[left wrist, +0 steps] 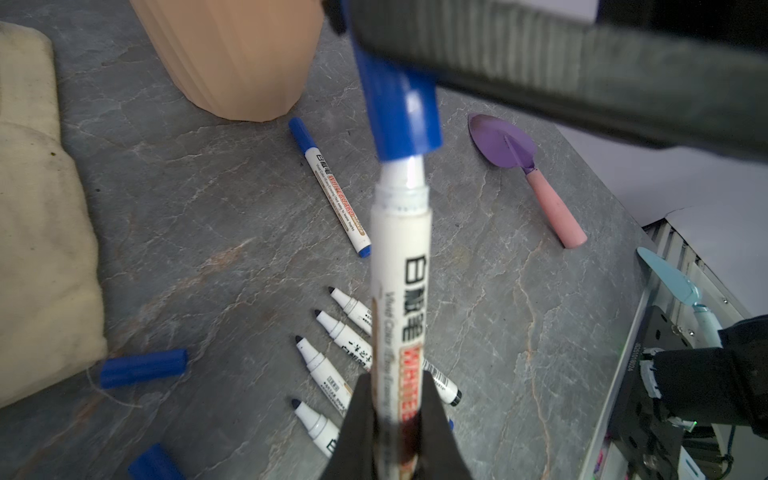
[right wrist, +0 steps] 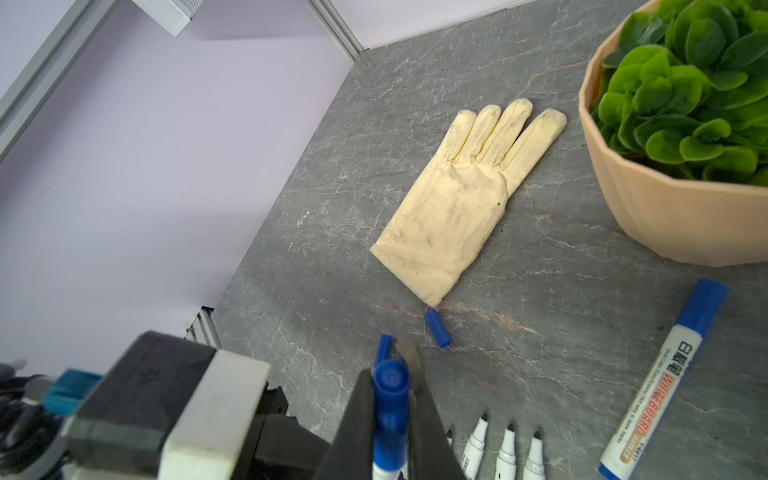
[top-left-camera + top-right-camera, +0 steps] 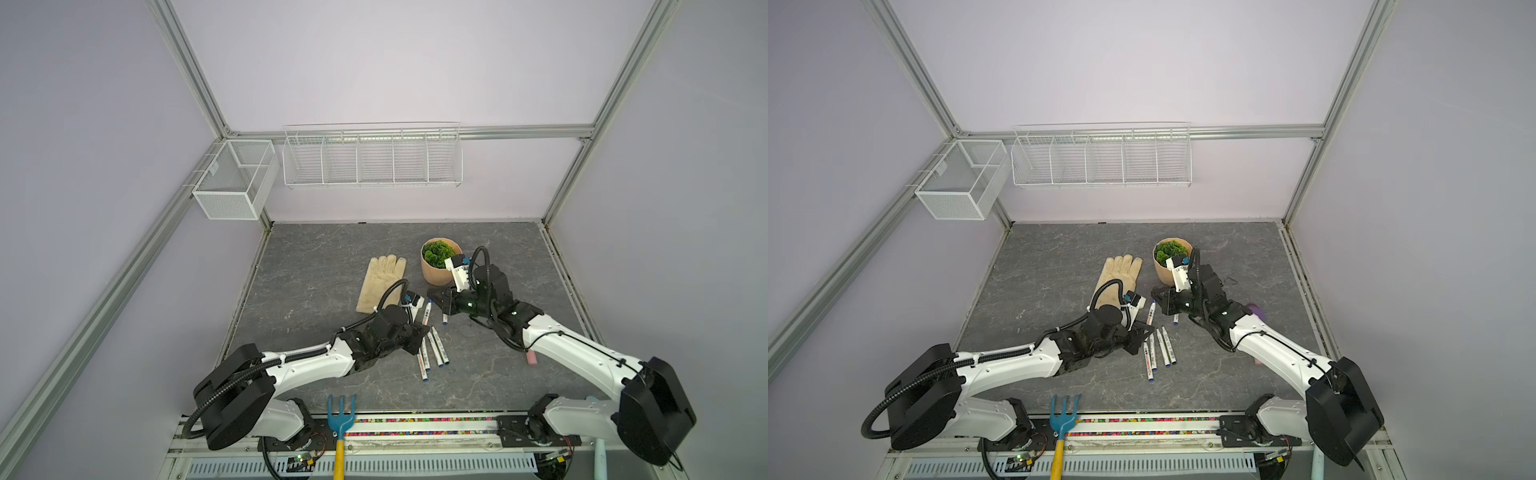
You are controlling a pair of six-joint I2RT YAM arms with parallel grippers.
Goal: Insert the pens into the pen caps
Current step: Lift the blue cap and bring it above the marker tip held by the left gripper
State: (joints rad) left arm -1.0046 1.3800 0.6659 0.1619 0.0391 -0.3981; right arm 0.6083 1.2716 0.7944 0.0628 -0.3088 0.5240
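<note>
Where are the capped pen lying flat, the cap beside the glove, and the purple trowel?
capped pen [image 1: 340,199]: left wrist view, label.
cap [image 2: 437,330]: right wrist view, middle.
purple trowel [image 1: 500,141]: left wrist view, blade.

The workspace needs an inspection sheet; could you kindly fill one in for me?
Surface: grey veined tabletop.
Job's things: held pen with blue cap partly on; one capped pen, four uncapped pens, two loose caps lying.
Clutter: glove, potted plant, purple trowel, garden fork.
Grippers: left gripper shut on held pen; right gripper shut on blue cap.
Cables: black hose along left arm.
Surroundings: wire baskets on wall.
</note>
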